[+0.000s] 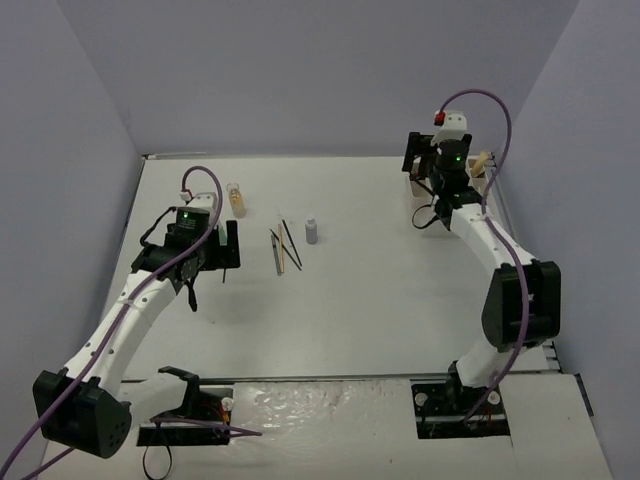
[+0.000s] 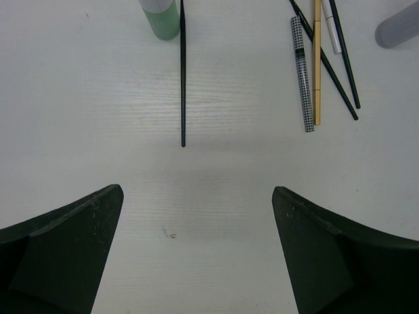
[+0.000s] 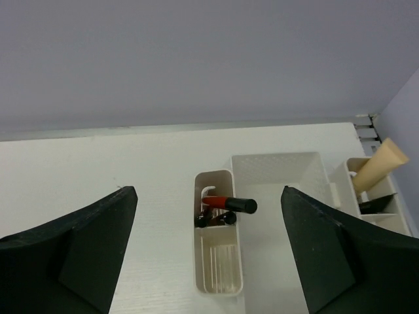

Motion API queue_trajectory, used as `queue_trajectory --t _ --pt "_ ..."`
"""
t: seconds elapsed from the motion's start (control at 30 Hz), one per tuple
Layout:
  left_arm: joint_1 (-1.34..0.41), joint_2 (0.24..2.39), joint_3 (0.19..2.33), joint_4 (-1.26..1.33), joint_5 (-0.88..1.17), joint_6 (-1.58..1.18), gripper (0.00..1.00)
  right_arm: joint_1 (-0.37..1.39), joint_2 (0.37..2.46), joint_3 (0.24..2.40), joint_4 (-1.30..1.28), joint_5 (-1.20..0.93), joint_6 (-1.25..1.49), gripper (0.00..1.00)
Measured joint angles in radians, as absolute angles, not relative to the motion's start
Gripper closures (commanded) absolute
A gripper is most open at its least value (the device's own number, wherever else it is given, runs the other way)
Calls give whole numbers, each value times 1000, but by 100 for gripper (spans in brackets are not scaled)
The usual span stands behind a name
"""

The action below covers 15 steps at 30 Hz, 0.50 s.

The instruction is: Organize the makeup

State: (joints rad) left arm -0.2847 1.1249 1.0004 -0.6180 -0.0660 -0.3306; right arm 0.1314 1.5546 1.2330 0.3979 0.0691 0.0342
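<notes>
Top external view: the left gripper [image 1: 210, 262] hangs at left of centre, apart from the pencils [image 1: 285, 248] and the grey bottle [image 1: 312, 231], and the right gripper [image 1: 428, 175] sits over the white box [image 1: 412, 186] at upper right. Left wrist view: the jaws are spread wide and hold nothing, with a black pencil [image 2: 182, 78] lying above centre. Right wrist view: the jaws are spread wide and empty, with a red tube [image 3: 226, 203] resting in the box's narrow compartment at centre.

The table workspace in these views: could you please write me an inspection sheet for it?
Surface: white table, no spills seen.
Job's things: green bottle, amber bottle, grey bottle and thin pencils loose on the table; red tube in the white organizer's narrow compartment.
Clutter: nothing seen.
Claws: left claw and right claw both open, empty.
Cables: purple cables arch overhead, touching no item.
Surroundings: plain lavender walls.
</notes>
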Motion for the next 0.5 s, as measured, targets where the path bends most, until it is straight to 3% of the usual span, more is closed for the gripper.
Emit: queue_trajectory --t 0.33,0.5 --pt "-279 1257 1001 -650 -48 -334 3 131 1016 1090 163 43 117 5" --pt "-279 1275 1001 -649 -37 -335 4 131 940 1012 122 38 149 6"
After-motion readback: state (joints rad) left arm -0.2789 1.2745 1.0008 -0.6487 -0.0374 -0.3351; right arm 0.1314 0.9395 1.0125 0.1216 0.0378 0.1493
